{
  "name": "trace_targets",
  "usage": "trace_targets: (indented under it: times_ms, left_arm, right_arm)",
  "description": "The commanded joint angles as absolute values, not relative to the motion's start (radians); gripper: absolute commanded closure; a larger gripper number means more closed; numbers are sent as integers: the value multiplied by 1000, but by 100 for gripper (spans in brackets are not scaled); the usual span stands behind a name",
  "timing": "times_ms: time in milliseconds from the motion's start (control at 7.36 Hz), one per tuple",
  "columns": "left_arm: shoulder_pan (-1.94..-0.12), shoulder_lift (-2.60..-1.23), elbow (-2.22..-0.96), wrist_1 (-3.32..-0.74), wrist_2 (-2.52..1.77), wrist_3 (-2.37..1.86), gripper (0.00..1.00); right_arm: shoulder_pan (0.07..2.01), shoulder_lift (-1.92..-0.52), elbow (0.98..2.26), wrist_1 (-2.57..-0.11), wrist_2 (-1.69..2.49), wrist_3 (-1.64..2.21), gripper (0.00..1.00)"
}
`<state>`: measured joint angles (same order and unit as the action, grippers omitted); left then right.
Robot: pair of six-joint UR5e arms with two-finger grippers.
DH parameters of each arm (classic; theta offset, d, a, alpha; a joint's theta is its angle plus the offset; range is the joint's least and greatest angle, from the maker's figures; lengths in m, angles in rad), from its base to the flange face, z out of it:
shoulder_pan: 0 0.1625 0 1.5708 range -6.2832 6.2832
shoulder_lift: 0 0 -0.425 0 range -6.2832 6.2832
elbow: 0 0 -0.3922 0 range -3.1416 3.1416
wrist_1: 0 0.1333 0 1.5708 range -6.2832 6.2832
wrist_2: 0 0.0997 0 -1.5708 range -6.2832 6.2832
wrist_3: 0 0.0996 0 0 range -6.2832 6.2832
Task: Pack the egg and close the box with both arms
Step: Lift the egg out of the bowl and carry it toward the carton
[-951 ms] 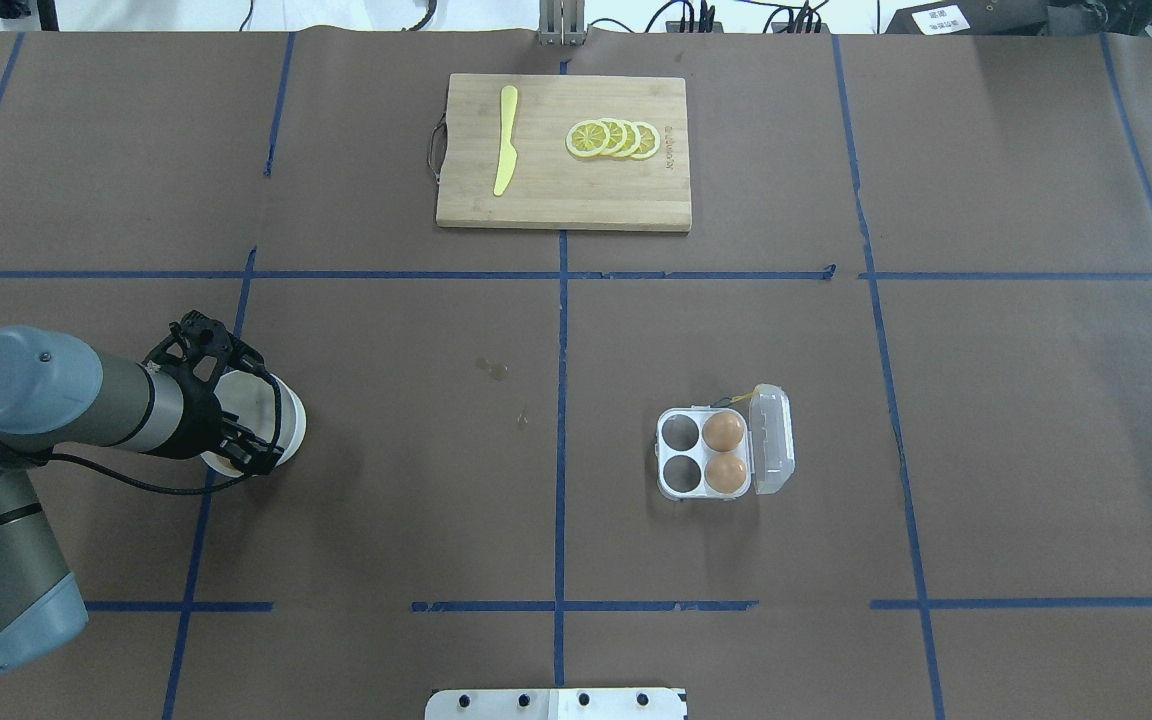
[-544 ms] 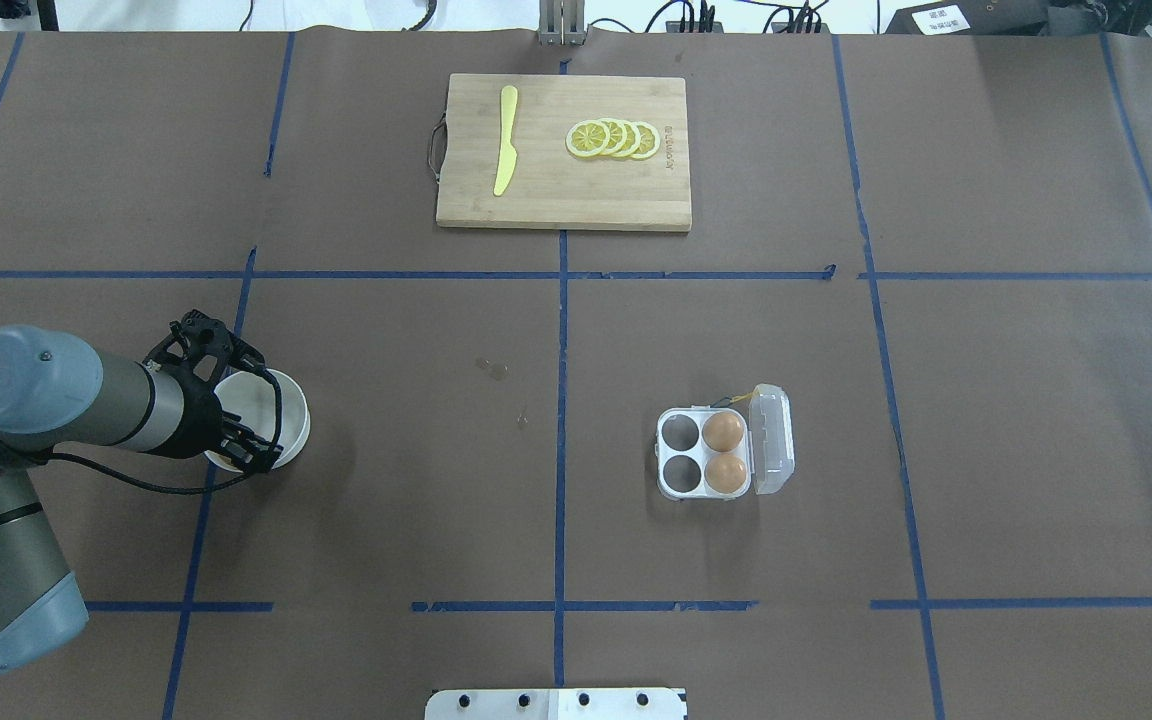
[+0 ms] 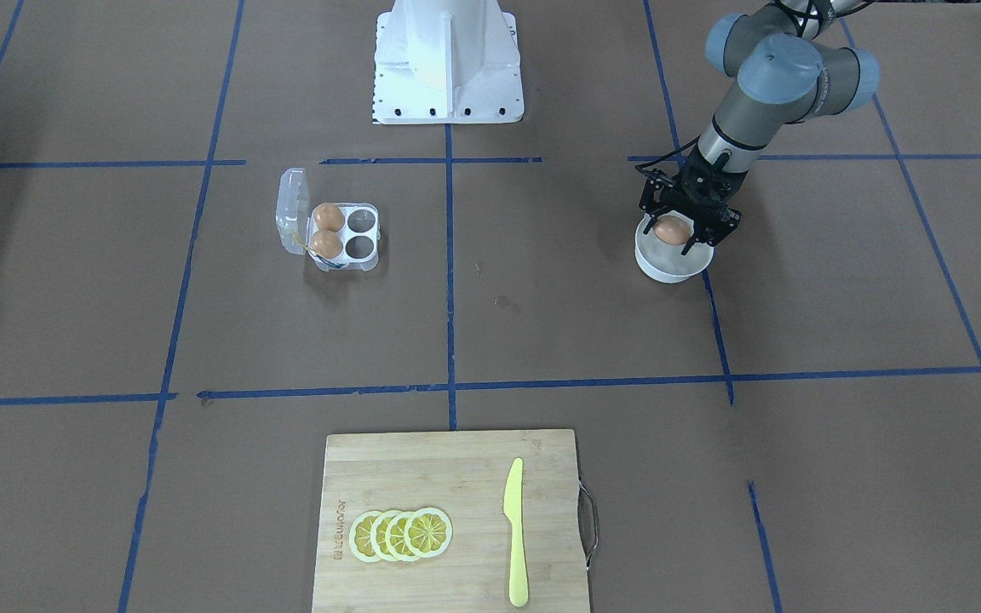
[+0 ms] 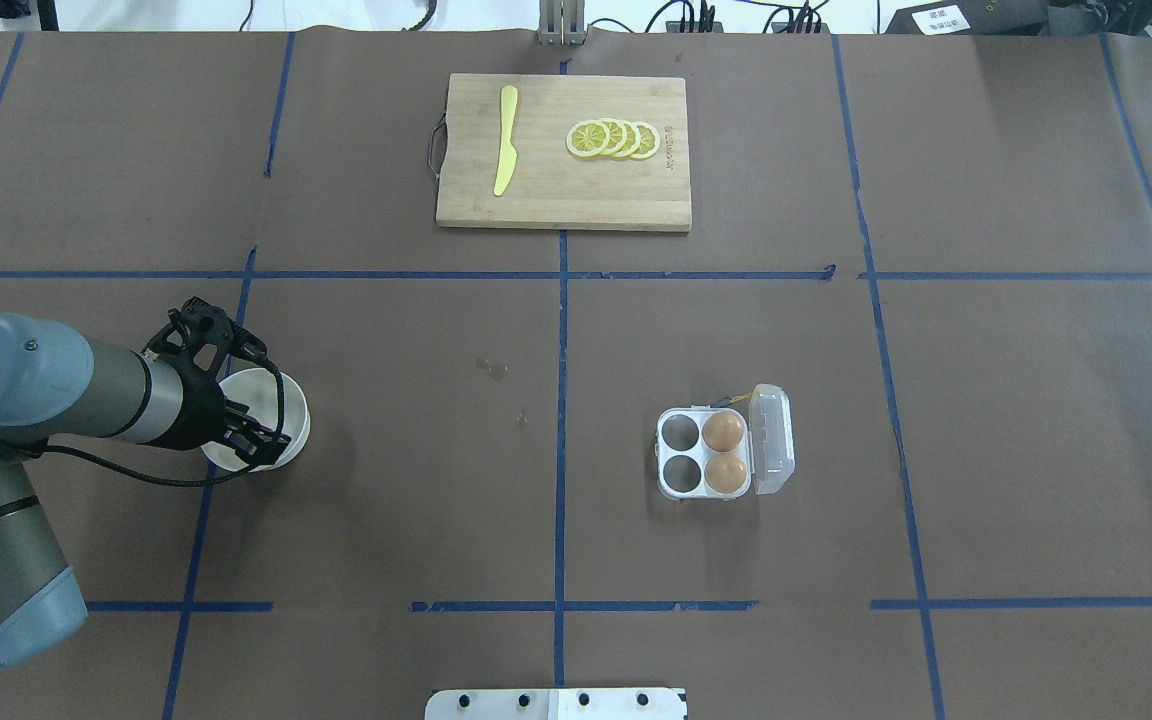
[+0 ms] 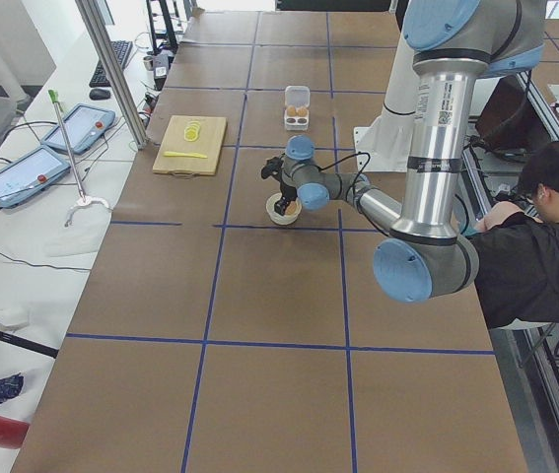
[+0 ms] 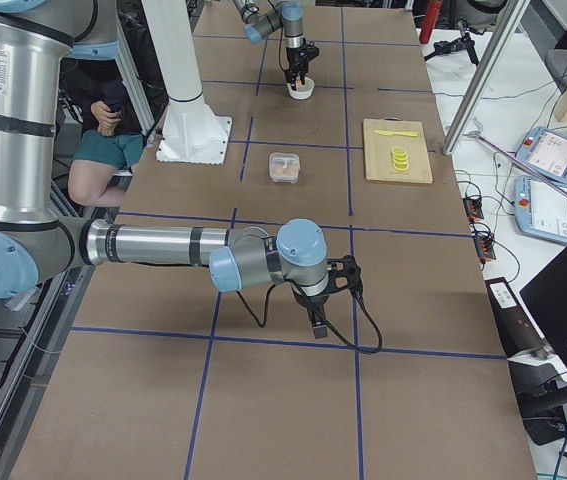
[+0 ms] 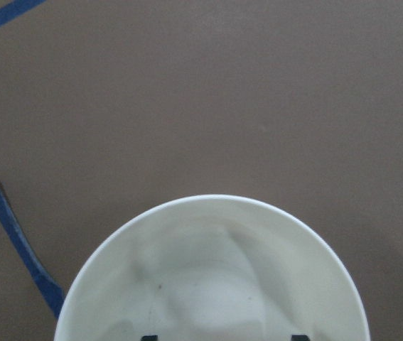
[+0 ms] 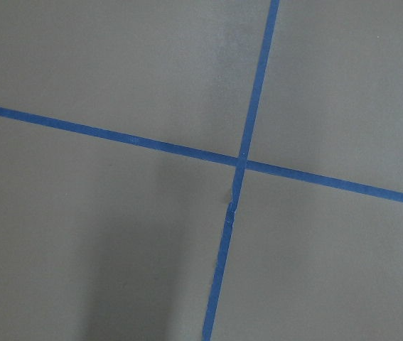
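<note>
I count from here: egg (image 3: 328, 216) ×3, lemon slice (image 3: 401, 535) ×4, box (image 3: 360, 247) ×1, bowl (image 3: 665, 266) ×1, knife (image 3: 514, 545) ×1, cutting board (image 3: 456, 477) ×1, arm (image 3: 763, 94) ×2.

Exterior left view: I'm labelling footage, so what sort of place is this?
Probably a robotics lab: a table gridded with blue tape, tablets on a side bench, and a person seated beside the left arm.

This was a robotics lab. Blue tape (image 4: 561, 400) gridded the brown-papered table (image 4: 1036, 450). Teach pendants (image 5: 25, 175) lay on a side bench (image 5: 13, 236), and an operator (image 5: 545, 256) sat nearby.
</note>
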<state>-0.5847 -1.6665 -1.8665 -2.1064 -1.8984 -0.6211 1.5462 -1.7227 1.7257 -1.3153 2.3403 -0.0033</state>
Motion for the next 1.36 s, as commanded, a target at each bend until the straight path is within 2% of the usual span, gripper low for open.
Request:
trace_targets:
  times_ms: [0,272,680,1223]
  left_arm:
    - [-635,-1677,-1891,-2114,-1907,-623,51]
    - [-666,-1716,-1905,-2152,-1907,-712,51]
    - [-655,-1837,-1855,-2380,-1905,-1195,51]
    - [-420,-2049,-1761,-2487,-1682,-1613,49]
  right_arm:
    - [1546,-1723,1726,-1315,2342,-2,0]
    - [1546,-1723,1726,-1315,2342,-2,0]
    - [1546,-1723,1724,-1316,2342,0,0]
    - [1546,-1723,1724,-1316,2342,0,0]
